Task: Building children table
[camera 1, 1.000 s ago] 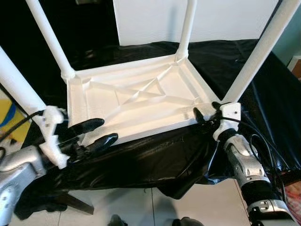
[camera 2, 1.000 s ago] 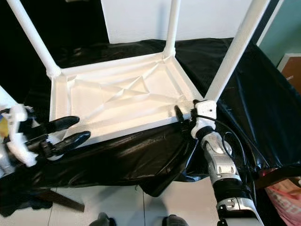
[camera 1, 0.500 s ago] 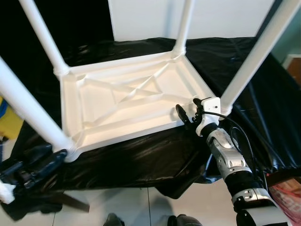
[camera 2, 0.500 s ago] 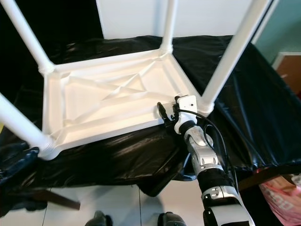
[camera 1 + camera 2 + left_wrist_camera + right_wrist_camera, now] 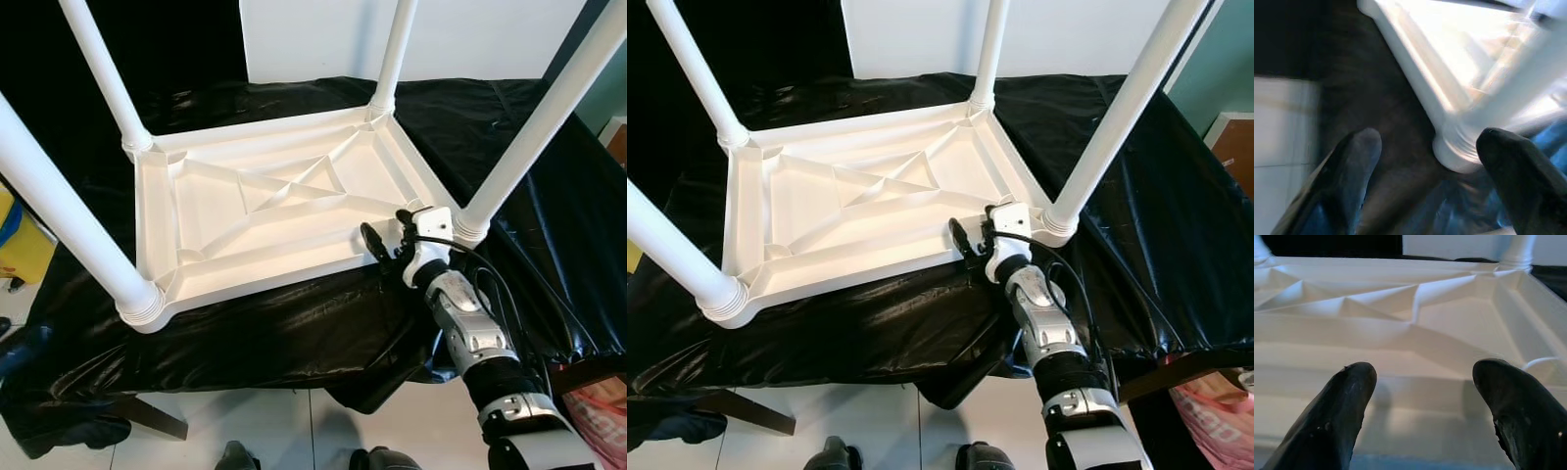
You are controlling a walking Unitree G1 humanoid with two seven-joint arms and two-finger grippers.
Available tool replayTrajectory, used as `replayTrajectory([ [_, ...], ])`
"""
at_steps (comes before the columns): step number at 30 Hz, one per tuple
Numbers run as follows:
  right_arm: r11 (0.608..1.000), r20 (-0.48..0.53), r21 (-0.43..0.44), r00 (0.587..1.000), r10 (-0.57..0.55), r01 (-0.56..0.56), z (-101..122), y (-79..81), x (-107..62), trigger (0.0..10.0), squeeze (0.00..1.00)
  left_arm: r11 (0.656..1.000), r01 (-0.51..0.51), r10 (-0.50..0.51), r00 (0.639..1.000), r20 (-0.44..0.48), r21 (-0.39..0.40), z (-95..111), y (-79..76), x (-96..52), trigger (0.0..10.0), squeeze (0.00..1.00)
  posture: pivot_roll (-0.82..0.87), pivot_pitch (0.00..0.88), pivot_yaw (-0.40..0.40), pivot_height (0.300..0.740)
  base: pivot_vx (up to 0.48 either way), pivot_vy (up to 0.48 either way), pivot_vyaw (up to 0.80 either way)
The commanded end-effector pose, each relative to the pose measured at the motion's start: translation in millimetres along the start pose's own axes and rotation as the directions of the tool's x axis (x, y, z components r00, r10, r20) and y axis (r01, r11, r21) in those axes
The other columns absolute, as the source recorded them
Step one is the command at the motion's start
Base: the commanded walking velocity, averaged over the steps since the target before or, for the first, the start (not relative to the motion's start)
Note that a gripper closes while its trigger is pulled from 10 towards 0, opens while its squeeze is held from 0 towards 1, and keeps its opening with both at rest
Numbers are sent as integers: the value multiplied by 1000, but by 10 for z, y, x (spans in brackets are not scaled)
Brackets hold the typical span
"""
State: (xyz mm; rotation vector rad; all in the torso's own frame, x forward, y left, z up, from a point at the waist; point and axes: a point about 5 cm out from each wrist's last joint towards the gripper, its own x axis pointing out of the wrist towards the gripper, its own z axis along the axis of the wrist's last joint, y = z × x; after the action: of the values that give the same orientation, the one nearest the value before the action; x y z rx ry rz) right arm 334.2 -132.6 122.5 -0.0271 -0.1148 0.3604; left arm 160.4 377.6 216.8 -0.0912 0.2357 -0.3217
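Left claw (image 5: 1422,161) withdrawn low, spread apart; right claw (image 5: 1422,382) agape at one upturned table (image 5: 284,211), four legs.

The upturned table (image 5: 265,211) looked like moulded white plastic, smooth with a soft sheen, its underside ribbed. Its four legs (image 5: 534,122) were the same smooth white plastic, with ridged collars at the sockets. Beneath it lay a black sheet (image 5: 294,328), thin, glossy and wrinkled like plastic film. The floor (image 5: 255,431) was pale glossy tile. The right arm (image 5: 475,333) showed brushed silver metal, and the right gripper (image 5: 965,240) had matt black fingers (image 5: 1342,413), faintly speckled, as did the left gripper (image 5: 1435,166).
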Motion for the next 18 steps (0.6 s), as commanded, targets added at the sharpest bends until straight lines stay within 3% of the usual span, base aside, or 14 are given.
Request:
replayTrajectory([
  [1,1000,-14,-3,1000,3,-3,-62,29,-48,10000,0,994,-104,104,994,27,22,30,253,-40,10000,0,102,114,-19,740,0,0,0],
  [2,1000,-17,-5,1000,6,-6,-73,37,-65,10000,0,991,-134,134,990,41,16,52,340,-2,10000,0,91,110,-17,740,0,0,0],
  [6,1000,-24,-11,1000,9,-9,-89,39,-99,10000,0,987,-160,159,986,53,15,74,441,87,10000,0,74,107,-14,740,0,0,0],
  [10,1000,-28,-23,1000,-10,9,-102,-14,-180,10000,0,978,-208,204,973,108,26,180,619,382,10000,0,37,100,2,740,0,0,0],
  [11,1000,-28,-23,1000,-10,9,-102,-14,-180,10000,0,978,-208,204,973,108,26,180,619,382,10000,0,37,100,2,740,0,0,0],
  [13,999,-25,-22,999,-34,34,-96,-54,-228,10000,0,972,-231,223,963,148,36,275,648,573,10000,0,22,98,11,740,0,0,0],
  [16,998,-21,-24,998,-55,54,-91,-74,-265,10000,0,970,-239,228,958,175,44,337,656,682,10000,0,8,97,20,740,0,0,0],
  [18,995,-17,-29,995,-95,95,-85,-101,-322,10000,0,972,-230,215,951,223,43,451,636,897,10000,0,-10,96,30,740,0,0,0],
])
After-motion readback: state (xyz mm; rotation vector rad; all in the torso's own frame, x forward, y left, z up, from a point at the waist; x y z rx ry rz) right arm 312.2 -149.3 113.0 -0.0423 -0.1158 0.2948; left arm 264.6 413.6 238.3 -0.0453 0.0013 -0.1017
